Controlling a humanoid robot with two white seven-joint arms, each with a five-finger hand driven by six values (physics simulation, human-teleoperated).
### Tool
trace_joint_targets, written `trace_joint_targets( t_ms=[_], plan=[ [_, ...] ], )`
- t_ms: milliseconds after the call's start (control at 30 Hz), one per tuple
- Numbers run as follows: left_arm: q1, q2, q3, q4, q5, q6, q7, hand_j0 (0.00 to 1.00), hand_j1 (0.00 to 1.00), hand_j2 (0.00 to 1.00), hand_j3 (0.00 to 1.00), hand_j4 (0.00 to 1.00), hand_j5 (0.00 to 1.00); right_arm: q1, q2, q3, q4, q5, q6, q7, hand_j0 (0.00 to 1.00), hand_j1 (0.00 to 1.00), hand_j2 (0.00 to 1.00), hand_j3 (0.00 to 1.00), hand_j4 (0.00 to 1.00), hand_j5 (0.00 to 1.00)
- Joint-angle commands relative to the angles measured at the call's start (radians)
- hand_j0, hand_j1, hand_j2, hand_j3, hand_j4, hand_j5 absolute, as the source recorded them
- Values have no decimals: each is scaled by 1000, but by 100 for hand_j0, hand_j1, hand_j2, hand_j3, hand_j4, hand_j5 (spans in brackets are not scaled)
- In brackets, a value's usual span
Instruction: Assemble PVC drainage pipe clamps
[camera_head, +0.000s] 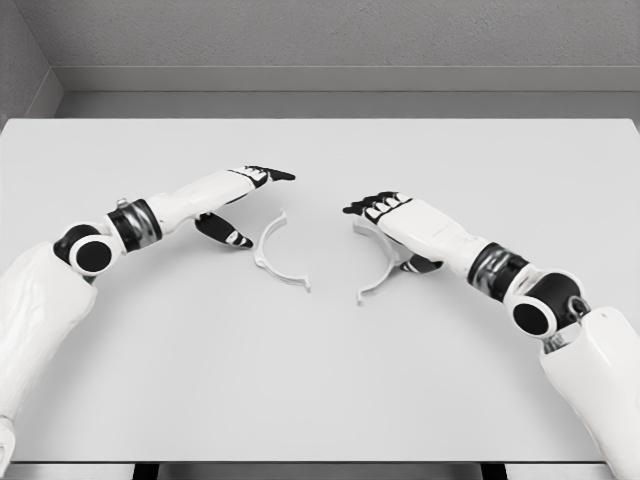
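Two white curved plastic half-clamps lie apart on the pale grey worktop (320, 380), open sides facing: the left half-clamp (277, 255) just right of the open left hand (240, 205), the right half-clamp (385, 268) partly under the relaxed, empty right hand (385, 210).

Two clamp halves (277, 255) (380, 268) (white), one table (320, 380)

A: Where does the camera sit?
B: On the robot's head, looking forward and down over the white table (320, 400) toward the grey back wall (330, 35).
A: How close?
B: Near; both arms enter from the lower corners.
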Motion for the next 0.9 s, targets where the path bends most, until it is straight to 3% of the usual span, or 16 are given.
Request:
trace_joint_targets(
  t_ms=[0,633,700,867],
  plan=[
    [0,-8,1,-1,8,2,1,100,100,100,100,100,100,0,5,2,-2,-7,2,1,100,100,100,100,100,100],
    [15,-54,-1,-16,-10,2,1,100,100,100,100,100,100,-26,42,39,-6,3,23,1,100,100,100,100,100,100],
    [15,-60,1,-16,-22,2,1,100,100,100,100,100,100,-28,34,23,-5,1,23,0,100,100,100,100,100,100],
    [15,-57,1,-16,-22,2,1,100,100,100,100,100,100,-9,-24,-159,-49,-7,20,0,100,100,100,100,100,100]
  ],
)
